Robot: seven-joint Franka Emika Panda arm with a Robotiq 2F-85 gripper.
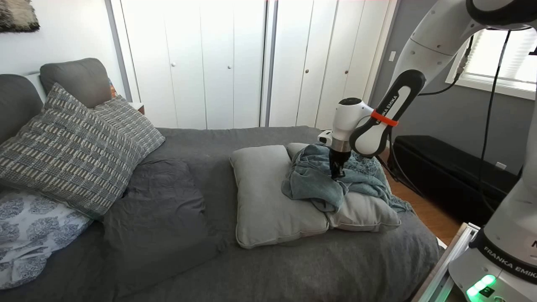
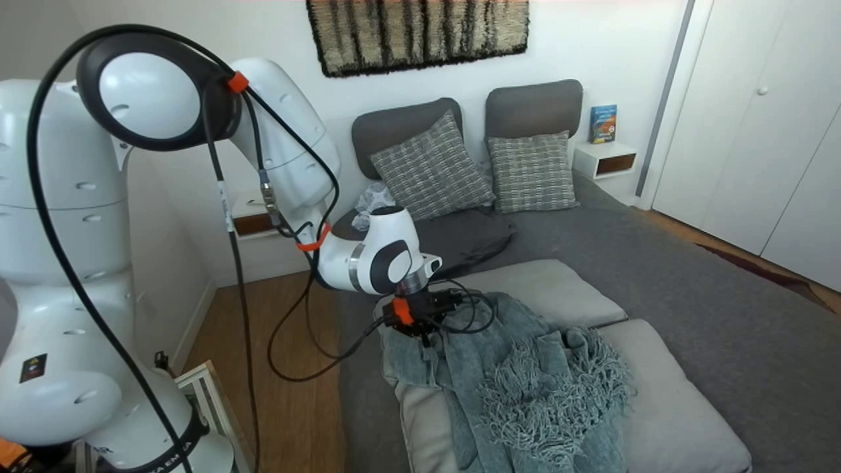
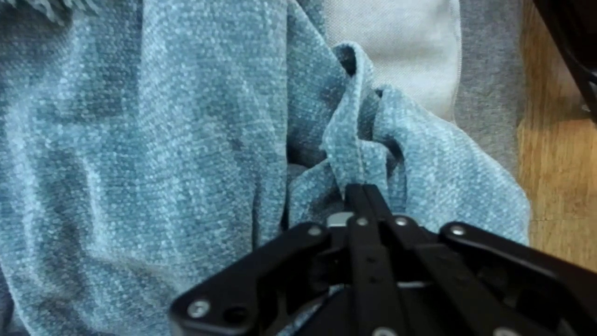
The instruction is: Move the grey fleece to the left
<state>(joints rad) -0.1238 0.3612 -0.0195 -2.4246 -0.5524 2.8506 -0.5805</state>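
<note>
The grey fleece (image 1: 312, 184) is a blue-grey throw with a fringe. It lies bunched over light grey cushions on the bed in both exterior views (image 2: 476, 368). It fills much of the wrist view (image 3: 210, 140), with a narrow raised fold running to the fingertips. My gripper (image 1: 337, 173) points down at the fleece, near its edge on the robot's side (image 2: 428, 338). In the wrist view the fingers (image 3: 363, 190) are together with the fold running in at their tips, so they look shut on the fleece. The very tips are partly hidden by cloth.
Two light grey cushions (image 1: 268, 197) lie side by side under the fleece. The dark grey bed (image 1: 201, 142) holds patterned pillows (image 1: 79, 147) at its head. A black bench (image 1: 444, 167) stands beyond the bed's foot. Wood floor (image 2: 295, 394) lies between bed and robot. Loose cables (image 2: 309, 378) hang by the wrist.
</note>
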